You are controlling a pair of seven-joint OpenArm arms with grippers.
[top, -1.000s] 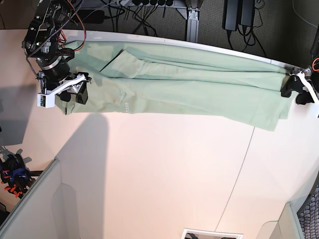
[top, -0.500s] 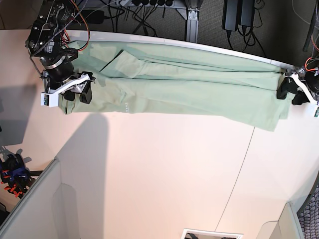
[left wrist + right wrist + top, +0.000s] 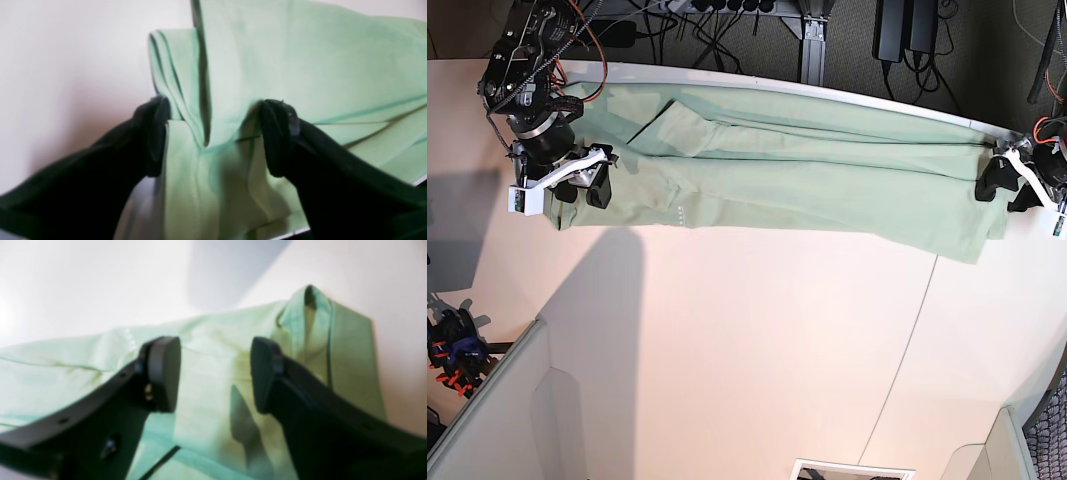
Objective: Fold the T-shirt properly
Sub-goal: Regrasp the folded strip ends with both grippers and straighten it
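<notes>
T-shirt [image 3: 807, 180] folds only in wrist views, between 2 spread end effectors: left [image 3: 213, 136], right [image 3: 215, 373].

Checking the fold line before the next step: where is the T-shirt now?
In the base view the T-shirt lies stretched along the table's far edge, between the right end effector and left end effector.

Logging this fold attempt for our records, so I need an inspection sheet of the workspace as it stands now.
Surface: pale table, bare in front of the cloth.
Job's things: T-shirt stretched in a long folded band along the far edge.
Clutter: nothing seen.
Grippers: left pincer open, straddling the shirt's end; right pincer open above the other end.
Cables: black cables behind the table.
Surroundings: grey partition, near corner.
</notes>
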